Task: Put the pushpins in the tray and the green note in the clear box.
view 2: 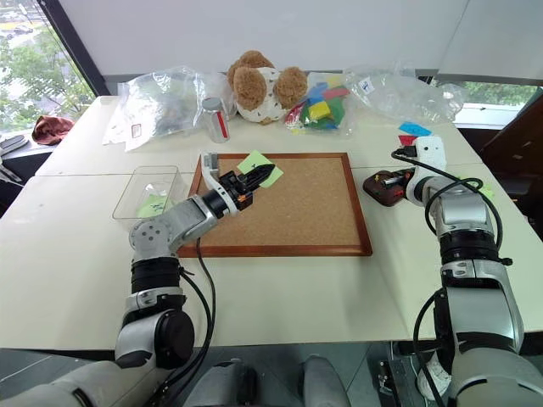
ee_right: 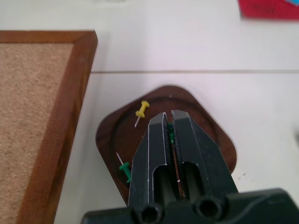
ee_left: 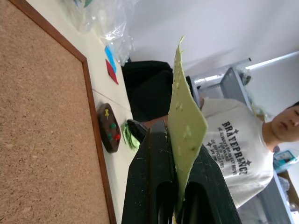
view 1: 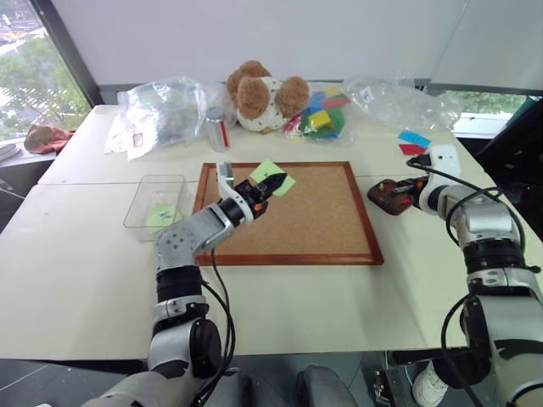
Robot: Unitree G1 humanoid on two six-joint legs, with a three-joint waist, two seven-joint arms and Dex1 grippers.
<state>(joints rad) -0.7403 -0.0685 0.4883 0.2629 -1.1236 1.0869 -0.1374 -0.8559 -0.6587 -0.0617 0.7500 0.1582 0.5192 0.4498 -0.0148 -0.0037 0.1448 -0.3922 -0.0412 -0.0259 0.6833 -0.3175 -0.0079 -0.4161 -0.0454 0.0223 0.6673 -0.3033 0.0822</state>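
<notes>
My left gripper (view 1: 273, 183) pinches the pale lime-green square note (view 1: 273, 177) edge-on for carrying; my right gripper (ee_right: 168, 122) – clamped on a pushpin (green-headed, seemingly) – hovers over the maroon tray (ee_right: 212, 140).

Green note (view 1: 273, 180) lifted above the corkboard, pushpins (ee_right: 141, 112) lying in dark tray (ee_right: 215, 140), clear box (view 1: 154, 202) across the board from it

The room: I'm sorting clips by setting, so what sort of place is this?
Probably an office or lab set up for robot trials: a plain white table by a window, staged props such as a corkboard and teddy bear, and a person watching nearby.
</notes>
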